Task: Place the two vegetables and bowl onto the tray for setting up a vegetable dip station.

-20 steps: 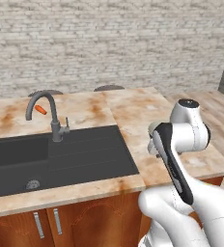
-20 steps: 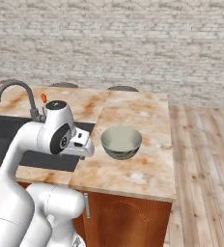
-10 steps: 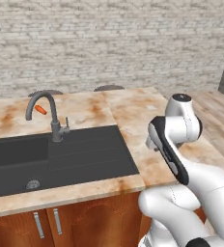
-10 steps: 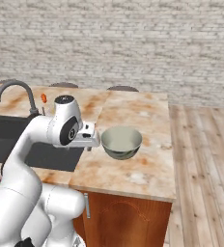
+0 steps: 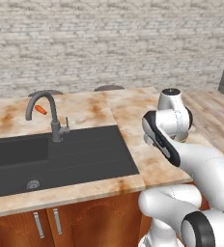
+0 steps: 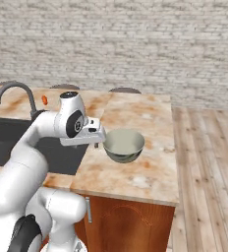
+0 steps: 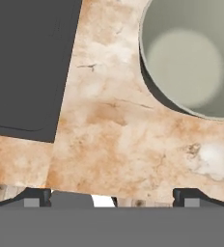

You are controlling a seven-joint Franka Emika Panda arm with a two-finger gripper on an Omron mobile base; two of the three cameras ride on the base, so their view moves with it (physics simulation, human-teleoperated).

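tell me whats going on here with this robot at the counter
The white arm is working over a marble counter beside a dark sink. Its gripper hangs open and empty just left of a pale bowl, which sits upright and empty on the counter. Nothing is held yet. A small orange carrot lies on the counter behind the faucet.

Grey-white brick wall (image 5: 109,43) runs behind the claw across the whole back. Marble counter (image 6: 135,167), tan with rust veining, lies directly under the claw. Dark sink (image 5: 61,157) is set into it on the claw's left, with a curved grey faucet (image 5: 49,113) at its far edge. Wood cabinets (image 6: 130,224) with metal handles sit below. Plank floor (image 6: 207,172) to the right. Even, flat light.
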